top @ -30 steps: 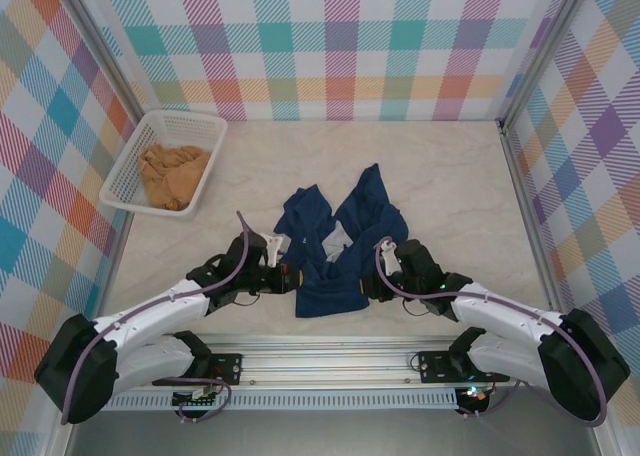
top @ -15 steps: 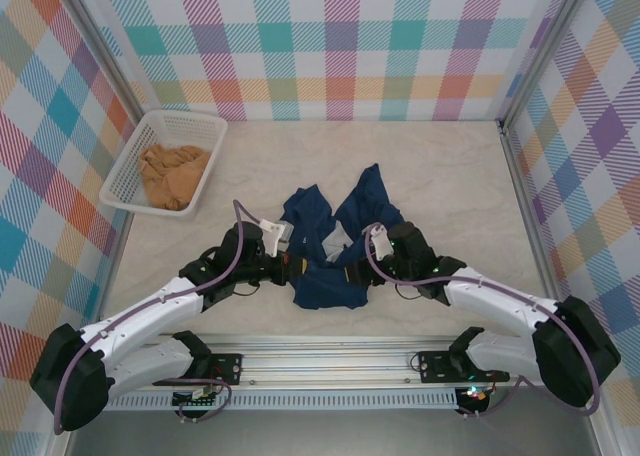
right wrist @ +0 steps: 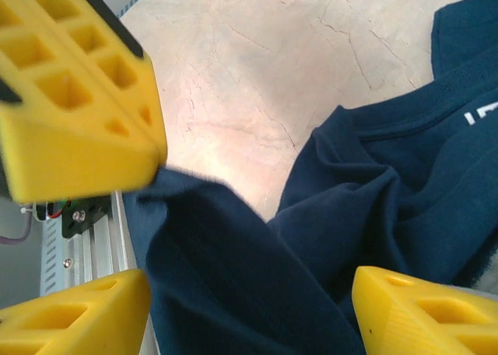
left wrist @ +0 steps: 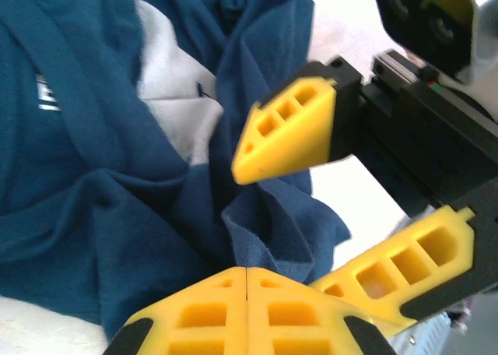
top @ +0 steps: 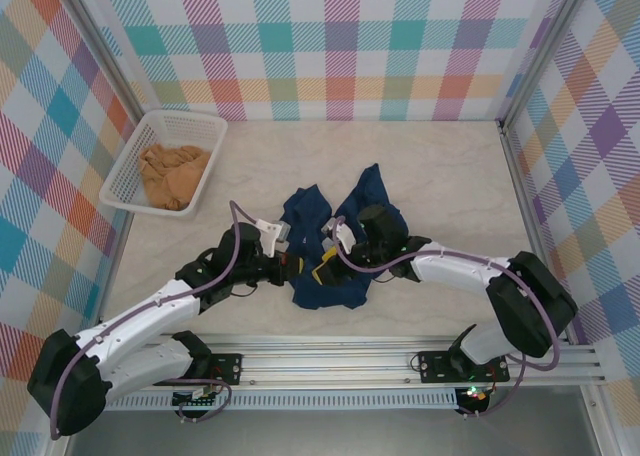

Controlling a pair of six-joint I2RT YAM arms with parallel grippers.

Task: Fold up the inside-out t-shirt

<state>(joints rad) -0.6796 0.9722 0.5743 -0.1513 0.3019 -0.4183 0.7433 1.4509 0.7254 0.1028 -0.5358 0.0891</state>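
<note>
The inside-out t-shirt (top: 345, 231), dark navy, lies crumpled at the middle of the table, with a pale patch showing near its collar (left wrist: 175, 98). My left gripper (top: 292, 267) is shut on a fold of its near edge; in the left wrist view the closed pads (left wrist: 247, 281) pinch the cloth. My right gripper (top: 323, 271) has come in close beside it, open, with its jaws astride a navy fold (right wrist: 233, 277) and not closed on it. The left gripper's shut fingers (right wrist: 85, 114) show at the upper left of the right wrist view.
A white basket (top: 188, 117) holding a tan-orange garment (top: 172, 176) stands at the back left. The metal rail (top: 340, 361) with the arm bases runs along the near edge. Plaid walls enclose the table.
My right gripper has opened, let go of the shirt's near right edge and swung left, up to the left gripper. The shirt's near edge has bunched toward the middle.
</note>
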